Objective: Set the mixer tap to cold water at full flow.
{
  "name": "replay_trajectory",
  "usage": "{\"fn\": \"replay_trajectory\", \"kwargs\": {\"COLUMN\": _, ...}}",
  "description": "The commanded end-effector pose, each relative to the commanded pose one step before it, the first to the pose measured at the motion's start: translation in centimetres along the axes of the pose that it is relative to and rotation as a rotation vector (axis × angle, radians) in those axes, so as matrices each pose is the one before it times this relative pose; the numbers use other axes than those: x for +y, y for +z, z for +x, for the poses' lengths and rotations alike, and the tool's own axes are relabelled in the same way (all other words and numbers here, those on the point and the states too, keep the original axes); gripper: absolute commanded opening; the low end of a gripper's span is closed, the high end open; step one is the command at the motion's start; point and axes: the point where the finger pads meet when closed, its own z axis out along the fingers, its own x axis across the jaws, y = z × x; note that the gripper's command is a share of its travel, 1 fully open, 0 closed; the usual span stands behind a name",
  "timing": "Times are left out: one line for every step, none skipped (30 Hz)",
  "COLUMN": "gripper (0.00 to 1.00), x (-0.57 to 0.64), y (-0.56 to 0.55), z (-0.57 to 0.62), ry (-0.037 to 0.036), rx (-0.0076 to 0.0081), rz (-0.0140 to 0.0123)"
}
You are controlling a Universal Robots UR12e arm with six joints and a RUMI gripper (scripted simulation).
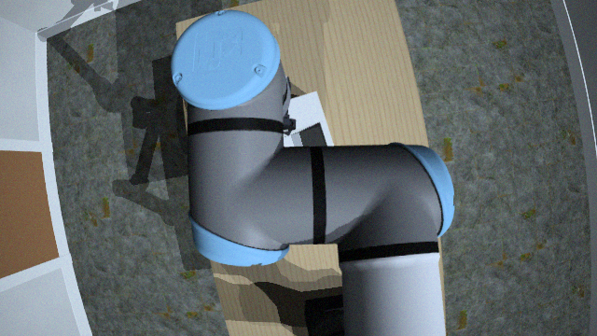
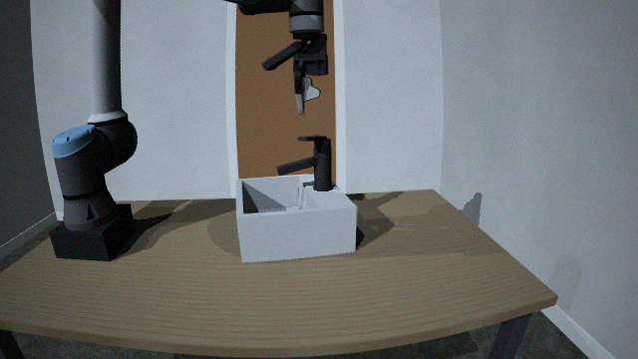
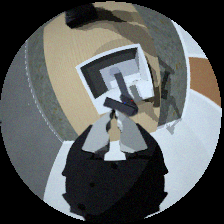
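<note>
A black mixer tap (image 2: 321, 167) stands at the back right corner of a white basin (image 2: 295, 221) on the wooden table. Its lever (image 2: 311, 139) lies flat on top and points left, above the spout (image 2: 295, 167). A blue dot (image 2: 316, 146) shows on the tap body under the lever. My gripper (image 2: 300, 109) is shut and empty, pointing down, well above the lever and apart from it. In the wrist view the shut fingers hang over the tap (image 3: 120, 103) and the basin (image 3: 112, 75). In the overhead view the arm (image 1: 280, 187) hides the tap.
The arm's base (image 2: 90, 234) sits on the table at the left. A white wall and a brown panel (image 2: 284, 100) stand close behind the basin. The table's front edge curves across the near side.
</note>
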Motion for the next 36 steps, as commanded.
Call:
{"fn": "replay_trajectory", "kwargs": {"gripper": 0.0, "x": -0.051, "y": -0.214, "z": 0.182, "ry": 0.27647, "rx": -0.00837, "rz": -0.00179}}
{"fn": "replay_trajectory", "kwargs": {"gripper": 0.0, "x": -0.008, "y": -0.022, "z": 0.027, "ry": 0.04367, "rx": 0.00004, "rz": 0.0}}
{"fn": "replay_trajectory", "kwargs": {"gripper": 0.0, "x": -0.006, "y": -0.022, "z": 0.027, "ry": 0.04174, "rx": 0.00012, "rz": 0.00001}}
{"fn": "replay_trajectory", "kwargs": {"gripper": 0.0, "x": -0.004, "y": -0.022, "z": 0.027, "ry": 0.04217, "rx": 0.00011, "rz": 0.00001}}
{"fn": "replay_trajectory", "kwargs": {"gripper": 0.0, "x": 0.0, "y": 0.0, "z": 0.0, "ry": 0.0, "rx": 0.0, "rz": 0.0}}
{"fn": "replay_trajectory", "kwargs": {"gripper": 0.0, "x": 0.0, "y": 0.0, "z": 0.0, "ry": 0.0, "rx": 0.0, "rz": 0.0}}
{"fn": "replay_trajectory", "kwargs": {"gripper": 0.0, "x": -0.002, "y": -0.022, "z": 0.027, "ry": 0.05335, "rx": -0.00028, "rz": -0.00005}}
{"fn": "replay_trajectory", "kwargs": {"gripper": 0.0, "x": 0.0, "y": -0.022, "z": 0.027, "ry": 0.04534, "rx": 0.0, "rz": 0.0}}
{"fn": "replay_trajectory", "kwargs": {"gripper": 0.0, "x": 0.002, "y": -0.022, "z": 0.027, "ry": 0.0453, "rx": 0.0, "rz": 0.0}}
{"fn": "replay_trajectory", "kwargs": {"gripper": 0.0, "x": 0.004, "y": -0.021, "z": 0.027, "ry": 0.04521, "rx": 0.0, "rz": 0.0}}
{"fn": "replay_trajectory", "kwargs": {"gripper": 0.0, "x": 0.006, "y": -0.021, "z": 0.027, "ry": 0.04508, "rx": 0.0, "rz": 0.0}}
{"fn": "replay_trajectory", "kwargs": {"gripper": 0.0, "x": 0.008, "y": -0.021, "z": 0.027, "ry": 0.04491, "rx": 0.0, "rz": 0.0}}
{"fn": "replay_trajectory", "kwargs": {"gripper": 0.0, "x": 0.01, "y": -0.021, "z": 0.027, "ry": 0.0447, "rx": 0.0, "rz": 0.0}}
{"fn": "replay_trajectory", "kwargs": {"gripper": 0.0, "x": 0.012, "y": -0.021, "z": 0.027, "ry": 0.04444, "rx": 0.0, "rz": 0.0}}
{"fn": "replay_trajectory", "kwargs": {"gripper": 0.0, "x": 0.014, "y": -0.021, "z": 0.028, "ry": 0.04379, "rx": 0.00001, "rz": 0.0}}
{"fn": "replay_trajectory", "kwargs": {"gripper": 0.0, "x": 0.016, "y": -0.021, "z": 0.028, "ry": 0.04175, "rx": 0.00006, "rz": 0.00004}}
{"fn": "replay_trajectory", "kwargs": {"gripper": 0.0, "x": 0.017, "y": -0.02, "z": 0.028, "ry": 0.04216, "rx": 0.00004, "rz": 0.00003}}
{"fn": "replay_trajectory", "kwargs": {"gripper": 0.0, "x": 0.019, "y": -0.02, "z": 0.029, "ry": 0.04226, "rx": 0.00002, "rz": 0.00002}}
{"fn": "replay_trajectory", "kwargs": {"gripper": 0.0, "x": 0.021, "y": -0.02, "z": 0.029, "ry": 0.04224, "rx": 0.00001, "rz": 0.00001}}
{"fn": "replay_trajectory", "kwargs": {"gripper": 0.0, "x": 0.022, "y": -0.02, "z": 0.03, "ry": 0.04223, "rx": 0.0, "rz": -0.00001}}
{"fn": "replay_trajectory", "kwargs": {"gripper": 0.0, "x": 0.023, "y": -0.019, "z": 0.03, "ry": 0.04223, "rx": -0.00002, "rz": -0.00002}}
{"fn": "replay_trajectory", "kwargs": {"gripper": 0.0, "x": 0.0, "y": 0.0, "z": 0.0, "ry": 0.0, "rx": 0.0, "rz": 0.0}}
{"fn": "replay_trajectory", "kwargs": {"gripper": 0.0, "x": 0.0, "y": 0.0, "z": 0.0, "ry": 0.0, "rx": 0.0, "rz": 0.0}}
{"fn": "replay_trajectory", "kwargs": {"gripper": 0.0, "x": 0.024, "y": -0.019, "z": 0.031, "ry": 0.0448, "rx": -0.00011, "rz": -0.00012}}
{"fn": "replay_trajectory", "kwargs": {"gripper": 0.0, "x": 0.025, "y": -0.019, "z": 0.031, "ry": 0.04033, "rx": 0.0, "rz": 0.0}}
{"fn": "replay_trajectory", "kwargs": {"gripper": 0.0, "x": 0.026, "y": -0.019, "z": 0.032, "ry": 0.03969, "rx": 0.0, "rz": 0.0}}
{"fn": "replay_trajectory", "kwargs": {"gripper": 0.0, "x": 0.027, "y": -0.018, "z": 0.032, "ry": 0.03901, "rx": 0.0, "rz": 0.0}}
{"fn": "replay_trajectory", "kwargs": {"gripper": 0.0, "x": 0.027, "y": -0.018, "z": 0.033, "ry": 0.0383, "rx": 0.0, "rz": 0.0}}
{"fn": "replay_trajectory", "kwargs": {"gripper": 0.0, "x": 0.028, "y": -0.017, "z": 0.033, "ry": 0.03755, "rx": 0.0, "rz": 0.0}}
{"fn": "replay_trajectory", "kwargs": {"gripper": 0.0, "x": 0.028, "y": -0.017, "z": 0.033, "ry": 0.03677, "rx": 0.0, "rz": 0.0}}
{"fn": "replay_trajectory", "kwargs": {"gripper": 0.0, "x": 0.029, "y": -0.017, "z": 0.033, "ry": 0.03597, "rx": 0.0, "rz": 0.0}}
{"fn": "replay_trajectory", "kwargs": {"gripper": 0.0, "x": 0.029, "y": -0.016, "z": 0.034, "ry": 0.03513, "rx": 0.0, "rz": 0.0}}
{"fn": "replay_trajectory", "kwargs": {"gripper": 0.0, "x": 0.029, "y": -0.016, "z": 0.034, "ry": 0.03427, "rx": 0.0, "rz": 0.0}}
{"fn": "replay_trajectory", "kwargs": {"gripper": 0.0, "x": 0.029, "y": -0.015, "z": 0.034, "ry": 0.03338, "rx": 0.0, "rz": 0.0}}
{"fn": "replay_trajectory", "kwargs": {"gripper": 0.0, "x": 0.028, "y": -0.015, "z": 0.034, "ry": 0.03246, "rx": 0.0, "rz": 0.0}}
{"fn": "replay_trajectory", "kwargs": {"gripper": 0.0, "x": 0.028, "y": -0.015, "z": 0.034, "ry": 0.03152, "rx": 0.0, "rz": 0.0}}
